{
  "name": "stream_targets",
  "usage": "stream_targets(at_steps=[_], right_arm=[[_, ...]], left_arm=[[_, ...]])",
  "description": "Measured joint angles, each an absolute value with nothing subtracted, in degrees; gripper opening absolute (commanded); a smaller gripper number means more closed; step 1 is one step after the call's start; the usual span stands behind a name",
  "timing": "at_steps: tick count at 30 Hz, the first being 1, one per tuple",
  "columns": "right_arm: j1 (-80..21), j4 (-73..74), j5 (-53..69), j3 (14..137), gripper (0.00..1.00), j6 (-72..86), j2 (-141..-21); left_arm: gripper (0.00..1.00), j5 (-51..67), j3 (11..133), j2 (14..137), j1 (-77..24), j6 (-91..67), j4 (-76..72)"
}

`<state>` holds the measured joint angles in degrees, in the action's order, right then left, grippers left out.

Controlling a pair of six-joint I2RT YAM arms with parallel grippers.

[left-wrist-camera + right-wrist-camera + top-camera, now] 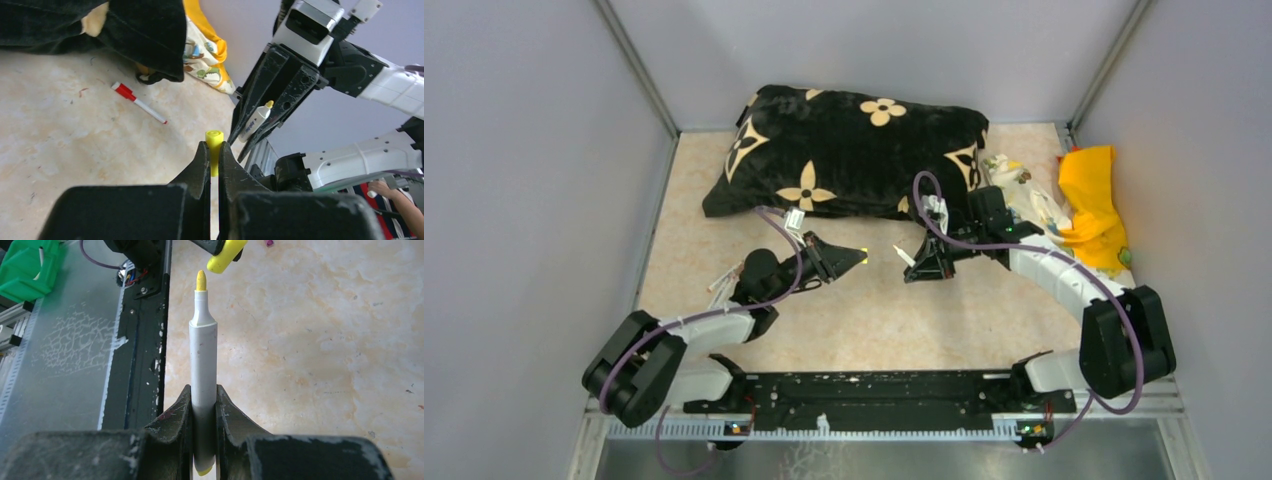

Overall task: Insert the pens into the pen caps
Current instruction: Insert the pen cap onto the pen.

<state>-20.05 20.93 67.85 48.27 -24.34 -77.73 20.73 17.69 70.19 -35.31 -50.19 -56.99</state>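
Yellow against black, on a beige table (874,320) marbled in cream and tan.

The pen cap (214,142) between the black fingers of the left gripper (212,150) is bright yellow. The marker pen (202,350) in the scuffed black right gripper (202,395) has a white barrel, a yellow felt tip and a yellow end. The cushion (844,150) is black with cream four-petalled flowers. A second pen (139,102) is white with a red cap. An orange-yellow cloth (1092,205) lies by a pale printed fabric (200,55), its pattern perhaps cartoon figures. The right arm (1054,270) is white with black joints.
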Motion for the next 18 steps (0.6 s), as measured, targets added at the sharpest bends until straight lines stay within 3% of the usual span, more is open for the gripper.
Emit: stream_targets(at_steps=[18], right_arm=[[-19.9, 24.1, 70.2, 48.6, 0.00, -28.1, -76.6]], left_arm=[[0.00, 14.0, 11.0, 63.8, -43.4, -41.1, -69.0]])
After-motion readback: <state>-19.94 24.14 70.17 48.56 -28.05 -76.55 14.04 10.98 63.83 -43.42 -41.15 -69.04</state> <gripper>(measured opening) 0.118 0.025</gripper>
